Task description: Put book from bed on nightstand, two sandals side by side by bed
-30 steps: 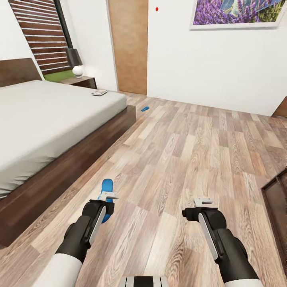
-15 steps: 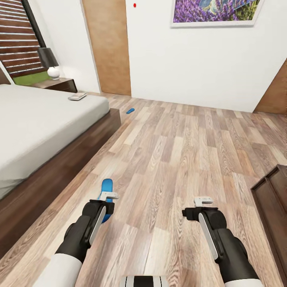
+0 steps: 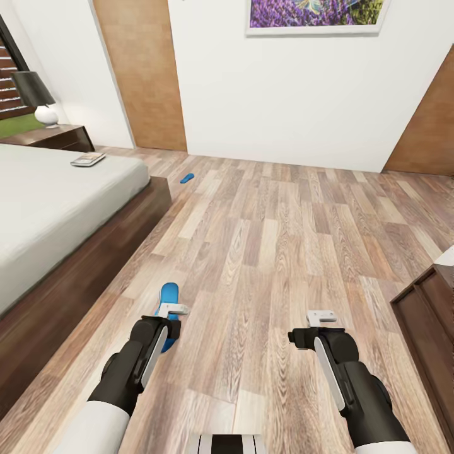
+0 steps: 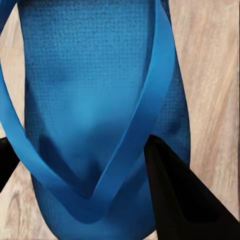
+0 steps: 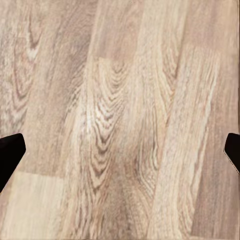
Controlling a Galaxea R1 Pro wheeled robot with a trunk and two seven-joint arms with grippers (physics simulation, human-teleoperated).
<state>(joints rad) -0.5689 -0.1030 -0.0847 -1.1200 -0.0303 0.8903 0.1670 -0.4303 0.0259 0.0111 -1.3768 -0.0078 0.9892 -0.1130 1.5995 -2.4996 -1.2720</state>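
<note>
My left gripper is shut on a bright-blue sandal and holds it just above the plank floor; in the left wrist view the sandal sits between the dark fingers. The other sandal lies on the floor beyond the bed's far corner. On that corner of the grey mattress of the bed lies the thin book, which looks pale from here. Behind it stands a dark nightstand. My right gripper hangs open over bare floor, its fingertips wide apart.
A black-shaded lamp stands on the nightstand. A brown door and a framed picture are on the far white wall. A dark wooden cabinet stands at the right. Wood floor stretches wide between bed and cabinet.
The whole picture has shifted left, so the camera has turned right. Both arms keep their pose, and the sandal stays in the left gripper.
</note>
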